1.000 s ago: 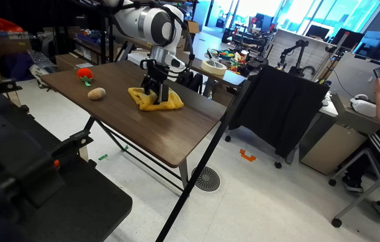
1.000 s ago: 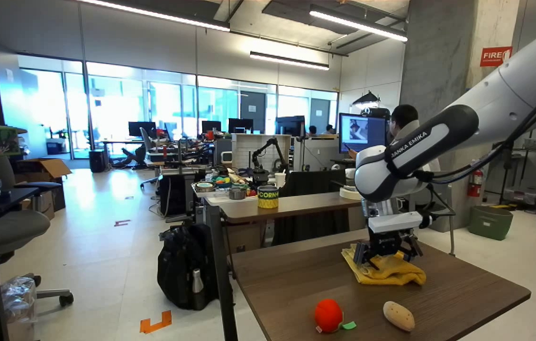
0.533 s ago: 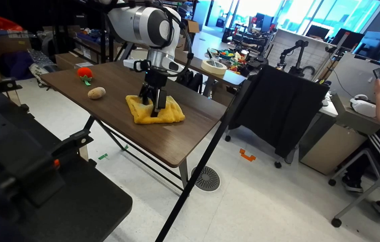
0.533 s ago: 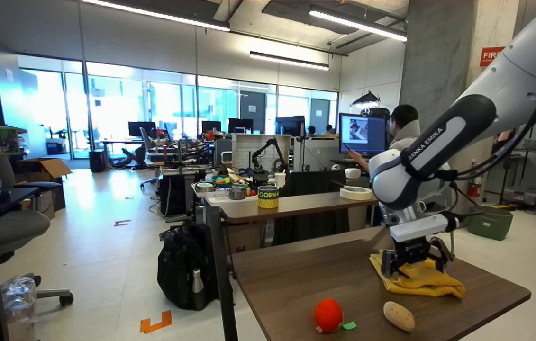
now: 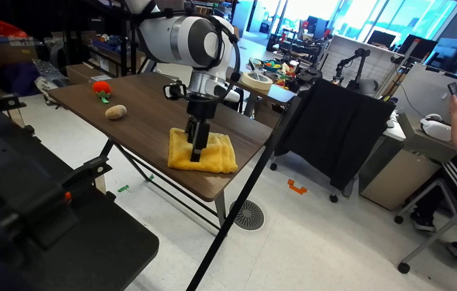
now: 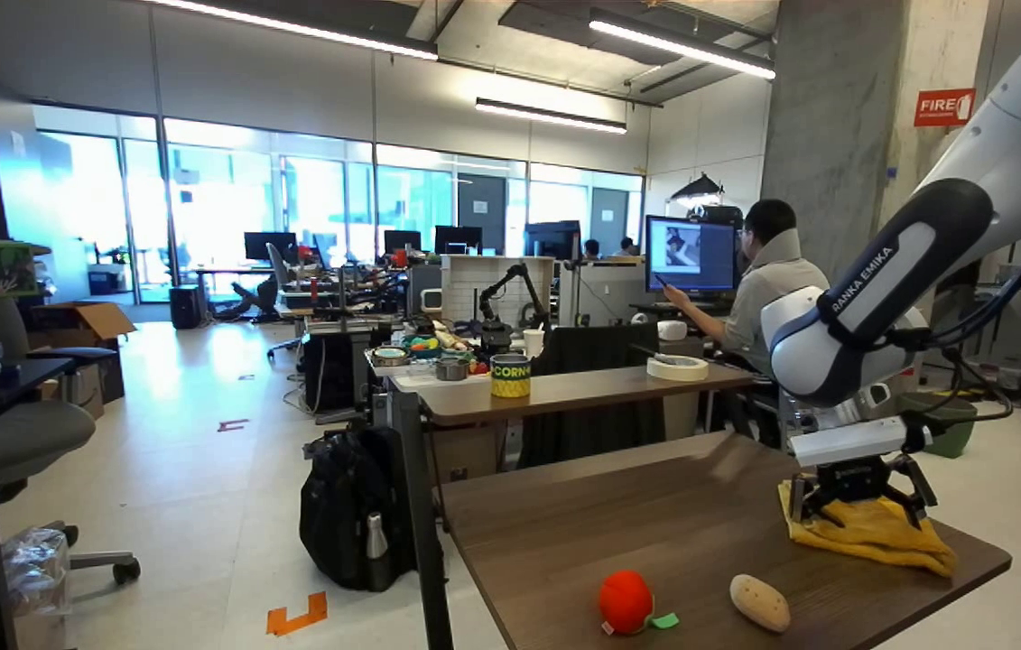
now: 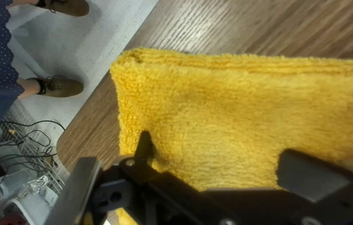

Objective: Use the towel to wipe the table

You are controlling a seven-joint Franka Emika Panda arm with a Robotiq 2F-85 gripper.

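Currently we see the brown wood-grain tabletop (image 5: 153, 117) | folded yellow towel (image 5: 214, 158) lying on it, one corner reaching the edge | our gripper (image 6: 858, 515) over the towel, fingers (image 7: 307, 175) spread apart, tips against it | red tomato-like object (image 6: 626, 601) with green trim, well apart from the towel | tan potato-like object (image 6: 760, 603) near the red one

In an exterior view you look down, tilted, onto the table (image 5: 151, 121); in an exterior view, across it toward glass walls (image 6: 226, 199). Both share its top; close above, your wrist view faces down.
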